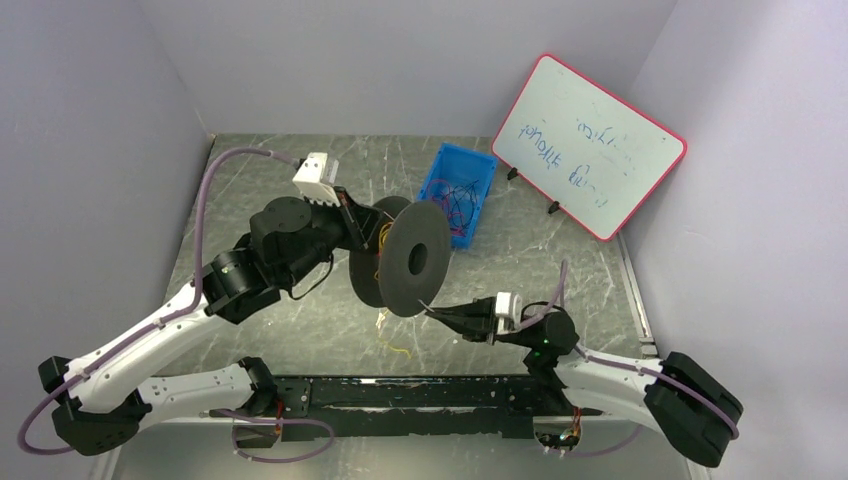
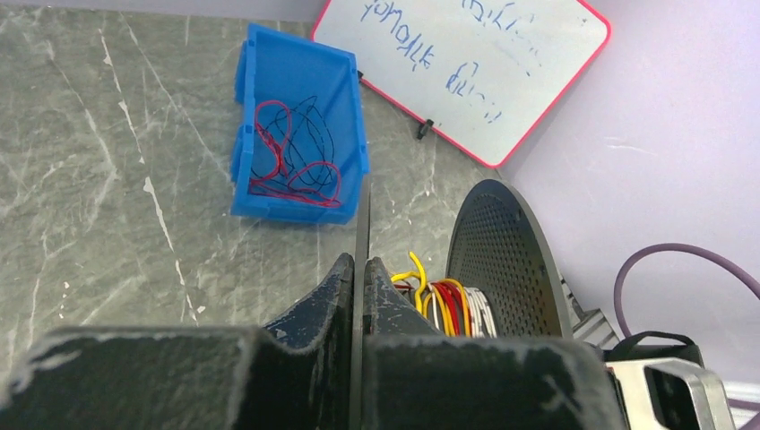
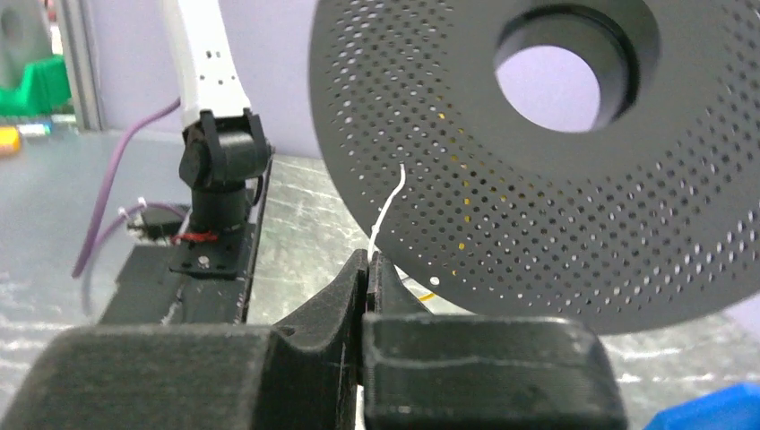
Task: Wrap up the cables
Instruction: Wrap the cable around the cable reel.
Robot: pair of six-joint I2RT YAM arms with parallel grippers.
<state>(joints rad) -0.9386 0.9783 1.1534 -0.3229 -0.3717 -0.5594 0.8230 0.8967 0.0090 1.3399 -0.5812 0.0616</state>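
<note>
A black spool of two perforated discs (image 1: 413,258) is held edge-up above the table. My left gripper (image 2: 361,262) is shut on the thin rim of one disc (image 2: 362,215). Yellow, red and white cables (image 2: 453,306) are wound on the core between that rim and the other disc (image 2: 504,260). My right gripper (image 3: 367,262) is shut on a white cable (image 3: 387,210) that runs up to the perforated disc (image 3: 538,179). From above, the right gripper (image 1: 433,312) sits just below the spool, and the left gripper (image 1: 374,236) is at its left side.
A blue bin (image 1: 462,190) behind the spool holds more red and dark cables (image 2: 291,161). A red-framed whiteboard (image 1: 588,145) leans at the back right. A loose yellow strand (image 1: 397,345) lies on the table below the spool. A black rail (image 1: 420,395) runs along the near edge.
</note>
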